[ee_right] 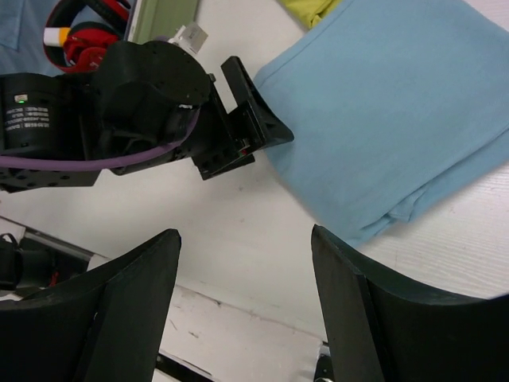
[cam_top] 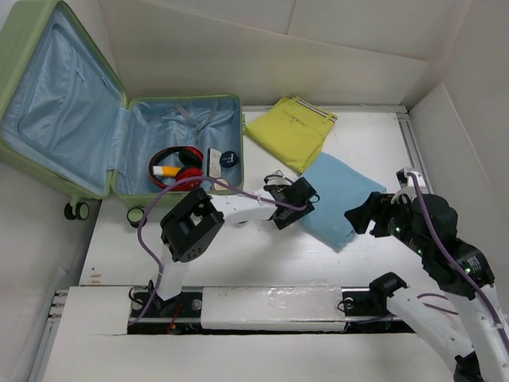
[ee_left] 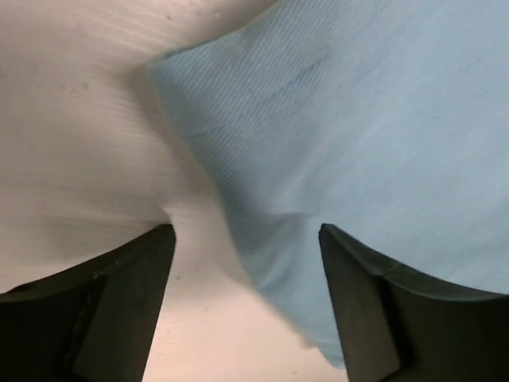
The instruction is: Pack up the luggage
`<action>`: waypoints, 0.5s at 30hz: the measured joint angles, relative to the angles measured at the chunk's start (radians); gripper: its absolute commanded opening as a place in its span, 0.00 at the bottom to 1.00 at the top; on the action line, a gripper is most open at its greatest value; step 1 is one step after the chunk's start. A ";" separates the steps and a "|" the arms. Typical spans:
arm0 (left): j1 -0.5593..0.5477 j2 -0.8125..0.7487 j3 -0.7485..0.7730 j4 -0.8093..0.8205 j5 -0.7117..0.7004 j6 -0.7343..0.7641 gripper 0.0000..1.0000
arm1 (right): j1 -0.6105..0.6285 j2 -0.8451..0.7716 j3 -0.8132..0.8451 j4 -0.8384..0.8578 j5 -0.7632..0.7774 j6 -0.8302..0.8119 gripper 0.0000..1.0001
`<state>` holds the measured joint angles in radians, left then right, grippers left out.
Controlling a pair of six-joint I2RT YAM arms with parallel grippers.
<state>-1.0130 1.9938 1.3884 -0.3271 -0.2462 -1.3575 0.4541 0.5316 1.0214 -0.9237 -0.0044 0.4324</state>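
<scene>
The luggage [cam_top: 56, 103], pale green with blue lining, lies open at the back left. Red headphones [cam_top: 176, 165] and a round dark blue item [cam_top: 228, 160] rest in its lower half. A folded light blue cloth [cam_top: 340, 199] lies in the middle of the table, and a folded yellow garment [cam_top: 290, 131] lies behind it. My left gripper [cam_top: 305, 207] is open at the blue cloth's left edge. In the left wrist view the cloth [ee_left: 358, 135] runs between the spread jaws of the gripper [ee_left: 245, 235]. My right gripper [ee_right: 245, 235] hangs open and empty just right of the cloth's near corner.
White walls close in the table at the back and right. The luggage's caster wheels [cam_top: 76, 211] stand at the table's left edge. Purple cables run along both arms. A metal rail [cam_top: 262, 306] crosses the near edge between the arm bases.
</scene>
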 measured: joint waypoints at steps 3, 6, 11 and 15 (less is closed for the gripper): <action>-0.007 -0.006 -0.007 0.000 0.007 0.016 0.79 | 0.006 0.018 -0.007 0.003 0.001 -0.008 0.73; -0.021 -0.006 -0.008 0.007 0.026 0.021 0.79 | 0.007 0.032 -0.008 0.005 0.006 -0.016 0.73; -0.037 0.010 0.002 0.039 0.060 0.010 0.76 | 0.007 0.034 -0.008 0.007 0.032 -0.026 0.73; -0.033 0.064 0.060 0.076 0.074 -0.012 0.53 | 0.007 0.037 -0.007 0.007 0.058 -0.031 0.73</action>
<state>-1.0458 2.0579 1.4479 -0.2512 -0.1722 -1.3697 0.4610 0.5686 1.0142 -0.9169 0.0536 0.4015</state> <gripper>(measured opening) 0.638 0.726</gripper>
